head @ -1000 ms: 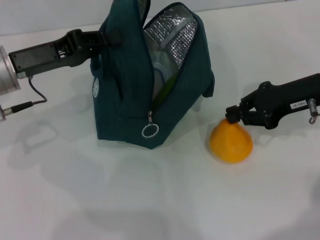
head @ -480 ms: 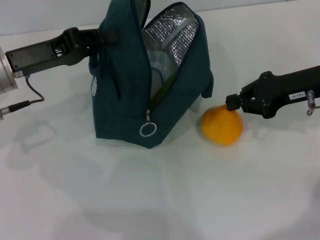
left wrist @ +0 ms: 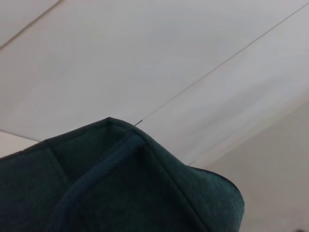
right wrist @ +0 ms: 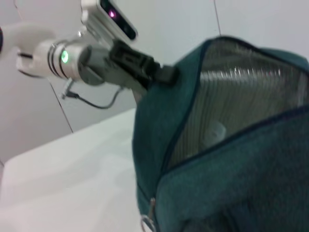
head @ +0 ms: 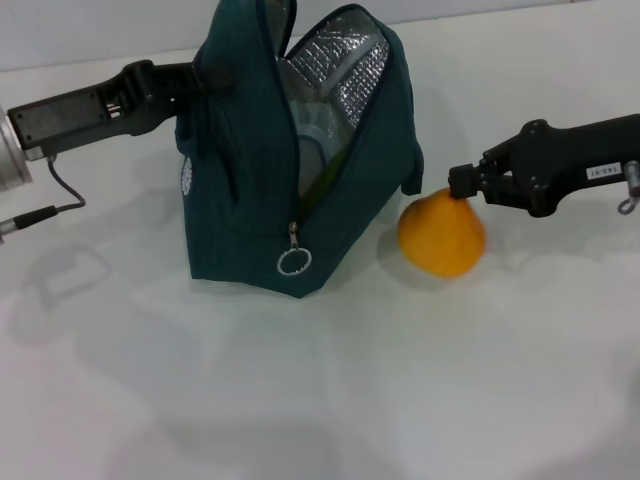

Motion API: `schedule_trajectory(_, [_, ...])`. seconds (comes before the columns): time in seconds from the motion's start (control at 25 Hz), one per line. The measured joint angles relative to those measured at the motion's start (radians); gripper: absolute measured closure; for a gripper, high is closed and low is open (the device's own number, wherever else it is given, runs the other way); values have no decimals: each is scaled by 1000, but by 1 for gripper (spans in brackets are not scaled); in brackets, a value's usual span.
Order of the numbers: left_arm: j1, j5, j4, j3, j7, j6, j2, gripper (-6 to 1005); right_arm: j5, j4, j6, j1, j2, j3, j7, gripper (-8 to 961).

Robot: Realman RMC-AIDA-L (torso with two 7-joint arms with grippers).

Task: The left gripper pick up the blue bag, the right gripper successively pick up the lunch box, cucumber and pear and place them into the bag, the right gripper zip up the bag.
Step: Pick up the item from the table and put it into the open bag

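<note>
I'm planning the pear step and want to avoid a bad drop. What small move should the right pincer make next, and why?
Probably lift the pear higher toward the blue bag. The right pincer grips it by its top, low beside the bag's side wall, while the foil-lined opening sits well above. The left pincer holds the bag's top edge up, so the mouth is ready.

Bag mouth (head: pixel 335 110) perhaps passably open

The bag (head: pixel 250 180) is dark teal-blue with a quilted silver lining (head: pixel 345 65) and a silver ring pull (head: pixel 293 262). Beside the black right gripper (head: pixel 462 184), with its white label (head: pixel 598 172), the pear (head: pixel 442 235) is orange-yellow.
</note>
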Motion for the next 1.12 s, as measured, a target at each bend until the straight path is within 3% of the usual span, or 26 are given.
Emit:
schedule_trajectory(0.2, [0, 0, 0, 0, 2, -1, 2, 912, 36, -22, -78, 13, -4, 21, 22, 931])
schedule_trajectory(0.48, [-4, 0, 0, 0, 2, -2, 1, 912, 121, -204, -116, 14, 0, 53, 81, 931])
schedule_trajectory(0.72, [-7, 1, 0, 0, 1, -8, -6, 912, 255, -268, -111, 70, -16, 85, 114, 932])
schedule_trajectory(1.12, [1, 8, 0, 0, -14, -7, -9, 912, 203, -274, 41, 149, -21, 53, 115, 932])
